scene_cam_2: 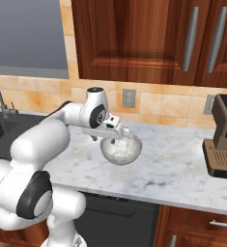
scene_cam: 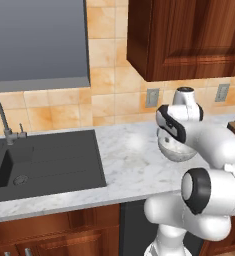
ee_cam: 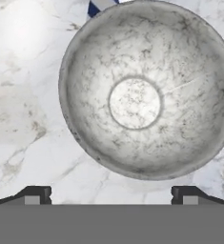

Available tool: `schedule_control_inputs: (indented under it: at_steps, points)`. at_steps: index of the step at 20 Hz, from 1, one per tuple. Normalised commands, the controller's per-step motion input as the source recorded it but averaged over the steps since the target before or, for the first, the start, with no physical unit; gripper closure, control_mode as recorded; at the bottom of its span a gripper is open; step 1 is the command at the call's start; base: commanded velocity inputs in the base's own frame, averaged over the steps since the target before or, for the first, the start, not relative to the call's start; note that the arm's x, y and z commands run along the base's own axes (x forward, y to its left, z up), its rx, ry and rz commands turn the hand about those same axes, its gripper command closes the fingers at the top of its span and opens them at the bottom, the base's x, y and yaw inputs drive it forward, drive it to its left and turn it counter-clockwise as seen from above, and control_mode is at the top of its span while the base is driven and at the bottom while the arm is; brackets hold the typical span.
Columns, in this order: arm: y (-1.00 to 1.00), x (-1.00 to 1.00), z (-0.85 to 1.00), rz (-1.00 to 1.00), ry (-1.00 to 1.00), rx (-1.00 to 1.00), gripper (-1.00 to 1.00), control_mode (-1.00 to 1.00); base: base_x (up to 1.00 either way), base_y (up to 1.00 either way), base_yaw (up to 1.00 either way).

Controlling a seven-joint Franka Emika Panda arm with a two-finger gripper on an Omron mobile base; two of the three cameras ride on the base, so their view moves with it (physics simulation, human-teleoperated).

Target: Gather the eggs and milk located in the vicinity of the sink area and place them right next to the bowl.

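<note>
— Two dark fingertips (ee_cam: 37, 194) stand wide apart at the bottom of the hand view, so the pincer (ee_cam: 111, 195) is fully open with nothing between its jaws.

— And what lies under it?

— The bowl (ee_cam: 149, 90), right ahead of the pincer and just beyond the fingertips. It sits upright on the marble counter (ee_cam: 23, 119), silvery grey with a mottled inside and a paler flat circle at its bottom. No egg or carton lies inside it.

— Anything past the bowl?

— A small blue and white corner (ee_cam: 98, 7) peeks out past the bowl's far rim. Too little of it shows to tell what it is.

— How does it look from the base cameras?

— In the right base view the pincer (scene_cam_2: 116, 140) hangs just over the near rim of the bowl (scene_cam_2: 122, 149), pointing down; whether it touches the rim I cannot tell. In the left base view the arm hides most of the bowl (scene_cam: 175, 150).

— And the sink?

— The sink (scene_cam: 44, 162) lies well away from the pincer, off to its left along the counter, with the faucet (scene_cam: 4, 122) behind the basin. I see no eggs or milk near it.
</note>
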Motion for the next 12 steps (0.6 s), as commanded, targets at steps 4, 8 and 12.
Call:
schedule_control_inputs:
  at_steps: [4,8,12]
  points:
    - [0.37,-0.33,0.00,-0.08,-0.01,0.02,-1.00,-1.00,0.00,0.00,0.00]
    - [0.34,-0.15,0.00,-0.10,-0.04,0.01,-1.00,-1.00,0.00,0.00,0.00]
    - [0.00,0.00,-0.01,-0.03,0.00,-0.01,-1.00,-1.00,0.00,0.00,0.00]
